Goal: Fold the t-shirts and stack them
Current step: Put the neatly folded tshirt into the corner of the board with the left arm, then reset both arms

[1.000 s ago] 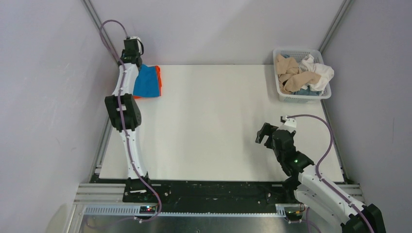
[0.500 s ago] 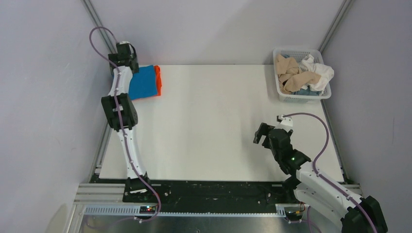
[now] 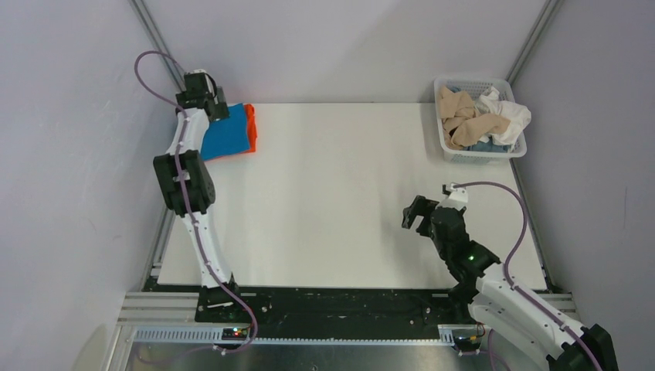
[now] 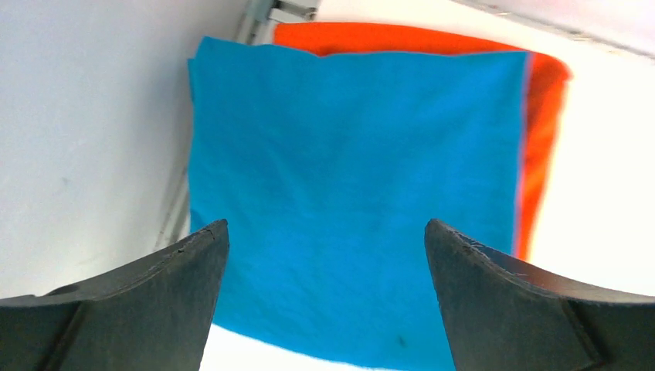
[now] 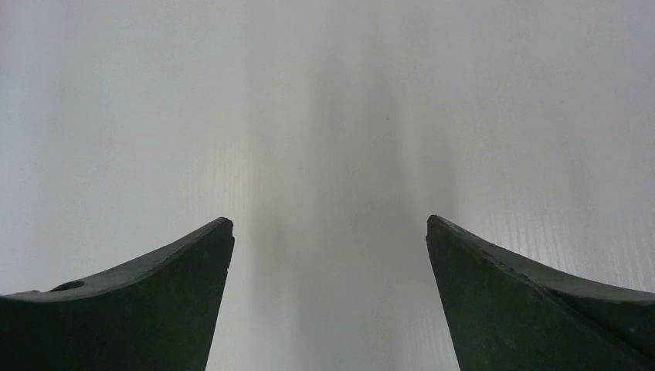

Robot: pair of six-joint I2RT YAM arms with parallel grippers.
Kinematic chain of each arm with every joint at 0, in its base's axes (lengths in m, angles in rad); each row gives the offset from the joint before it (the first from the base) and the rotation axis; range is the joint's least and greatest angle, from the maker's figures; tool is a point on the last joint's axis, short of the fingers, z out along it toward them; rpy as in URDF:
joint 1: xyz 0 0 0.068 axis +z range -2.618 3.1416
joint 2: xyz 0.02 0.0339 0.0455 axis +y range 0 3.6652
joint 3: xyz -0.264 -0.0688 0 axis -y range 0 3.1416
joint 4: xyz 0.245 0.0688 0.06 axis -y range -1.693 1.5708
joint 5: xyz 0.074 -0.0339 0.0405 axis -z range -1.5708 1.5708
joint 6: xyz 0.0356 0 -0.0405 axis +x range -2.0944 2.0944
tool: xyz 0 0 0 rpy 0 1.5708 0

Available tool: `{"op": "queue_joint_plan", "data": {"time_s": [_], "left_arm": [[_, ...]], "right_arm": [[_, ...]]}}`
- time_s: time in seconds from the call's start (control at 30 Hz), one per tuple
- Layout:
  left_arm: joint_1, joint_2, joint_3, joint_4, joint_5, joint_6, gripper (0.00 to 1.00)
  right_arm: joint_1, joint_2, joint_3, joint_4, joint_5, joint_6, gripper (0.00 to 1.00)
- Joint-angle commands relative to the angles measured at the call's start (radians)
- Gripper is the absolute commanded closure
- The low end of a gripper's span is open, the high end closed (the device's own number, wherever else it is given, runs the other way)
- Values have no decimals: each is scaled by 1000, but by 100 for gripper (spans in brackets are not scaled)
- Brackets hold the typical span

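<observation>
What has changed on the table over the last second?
The left gripper turned a little and opened above the folded blue shirt; it is open and empty. The right gripper, also open, drifted slightly left over the table. The blue shirt on the orange shirt and the crumpled shirts in the basket stayed put.

Overall light: even and diffuse in the top view, coming from overhead; no hard-edged shadows.
Bench [image 3: 332,193]: bright white, with only a faint soft shadow beside the right gripper [image 3: 415,216].
Left wrist view: blue t-shirt [image 4: 355,201] sharp and strongly saturated; the bench next to the orange t-shirt [image 4: 544,139] is blown out to plain white.
Right wrist view: dimmer and grey; a soft-edged vertical shadow band runs down the middle.
Fingers [image 5: 139,301]: near-black, showing little surface detail.
</observation>
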Motion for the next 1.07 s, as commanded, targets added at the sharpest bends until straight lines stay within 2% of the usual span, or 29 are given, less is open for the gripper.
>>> {"op": "queue_joint_plan", "data": {"time_s": [0.0, 0.17, 0.23, 0.4, 0.5, 0.63, 0.77, 0.9, 1.03], "left_arm": [[-96, -227, -95, 52, 74, -121, 0], [-257, -470, -350, 189, 23, -233, 0], [-333, -586, -565, 263, -14, -273, 0], [-579, -942, -974, 410, -146, -346, 0], [-706, -1098, -1244, 438, -160, -392, 0], [-808, -1312, -1496, 408, -186, -483, 0], [-832, -1585, -1664, 324, -176, -565, 0], [-834, -1800, -1753, 233, -196, -601, 0], [-835, -1902, -1777, 176, -216, -617, 0]], "right_arm": [[6, -51, 61, -68, -28, 13, 1], [7, -66, 90, -158, -87, 19, 1], [6, -67, 101, -194, -114, 24, 1], [6, -87, 111, -292, -118, 63, 1], [6, -109, 111, -340, -97, 88, 1], [7, -124, 109, -367, -67, 80, 1], [9, -121, 99, -367, -41, 81, 1], [11, -132, 67, -338, -30, 102, 1], [14, -162, 39, -299, -45, 106, 1]]}}
